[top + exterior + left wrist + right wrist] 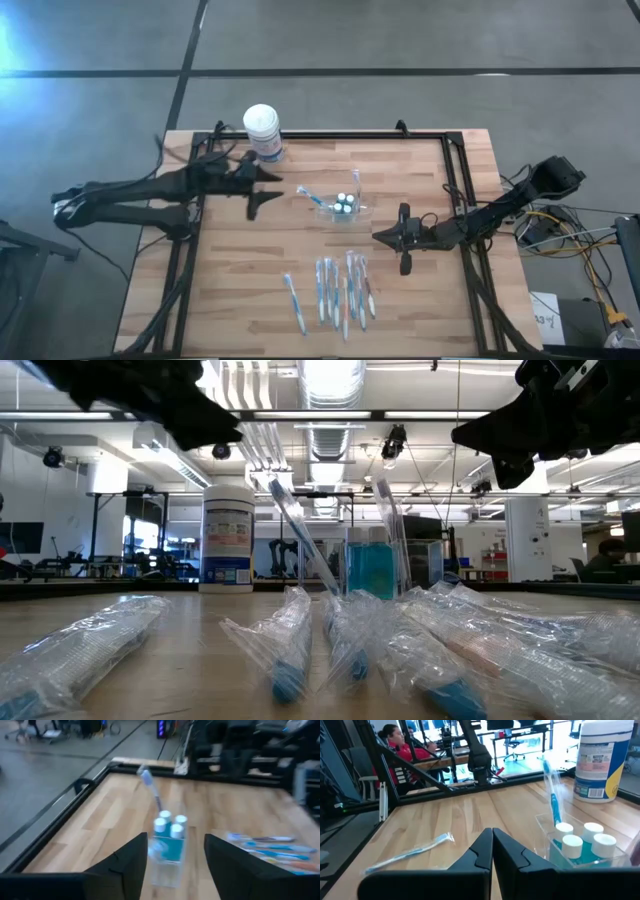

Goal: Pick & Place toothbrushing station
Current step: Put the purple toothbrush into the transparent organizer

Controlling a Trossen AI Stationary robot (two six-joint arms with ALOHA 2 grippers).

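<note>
Toothbrushing station, a clear holder, is seen from above near the middle of the table, with four white caps and one wrapped toothbrush leaning out toward the left gripper. That gripper is spread open just left of it, holding nothing. The right gripper is clenched empty to the station's right. Wrapped toothbrushes lie nearer. A white canister stands far left.

At table height, the station is seen behind the toothbrushes.

From the left wrist, the station sits between the parted fingers.

From the right wrist, the fingers are pressed together beside the station.
</note>
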